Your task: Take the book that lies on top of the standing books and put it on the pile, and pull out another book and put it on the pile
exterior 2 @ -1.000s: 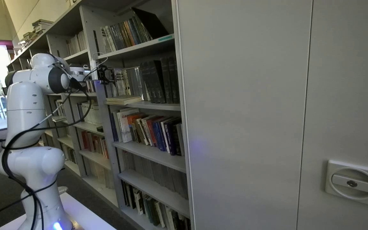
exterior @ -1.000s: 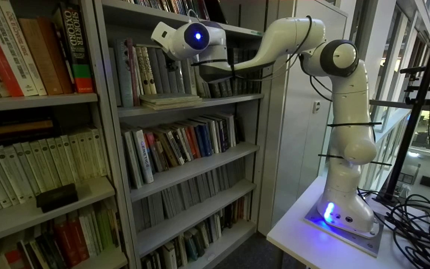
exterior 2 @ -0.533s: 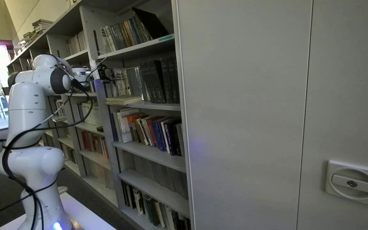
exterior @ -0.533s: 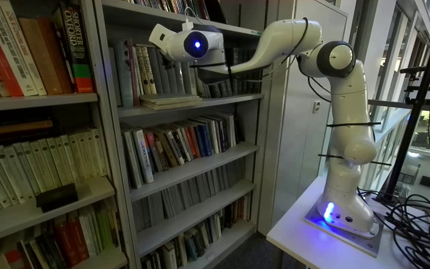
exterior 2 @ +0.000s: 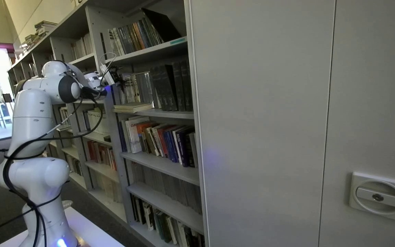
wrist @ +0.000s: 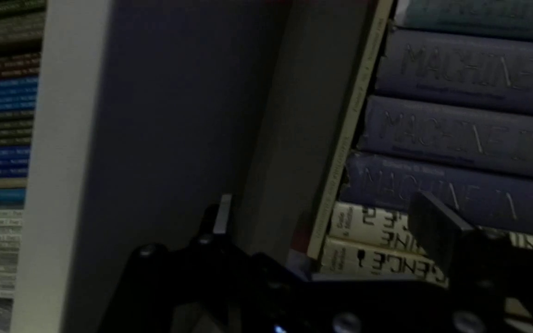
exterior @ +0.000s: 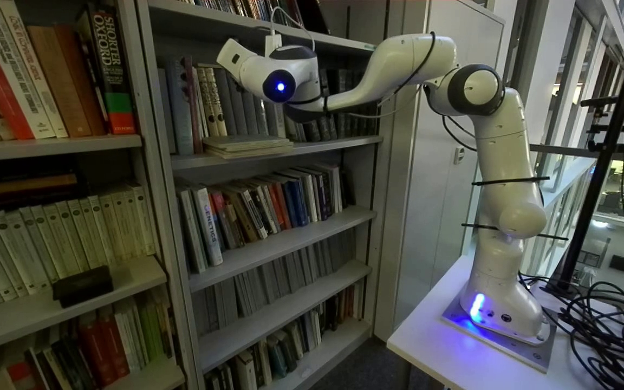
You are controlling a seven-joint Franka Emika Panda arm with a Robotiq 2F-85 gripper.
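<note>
In the wrist view the standing books, blue-grey and cream spines, appear sideways. Along their tops lies a thin book with a pale lettered spine. My gripper is open, its fingers wide apart; the thin book shows in the gap, and no contact is visible. In an exterior view the dark gripper is at the front of the upper shelf. The pile, flat tan books, sits on that shelf before the standing books. From there the hand hides the gripper, and I cannot make out the lying book.
A shelf board runs close above the hand. That board stands left in the wrist view. Dark volumes fill the shelf's far end. Loose cables hang along the arm. Coiled cables lie beside the base.
The forearm and elbow have come lower and closer to the bookcase. The wrist has tilted and moved toward the shelf. The gripper has stayed open; books and pile have not moved.
</note>
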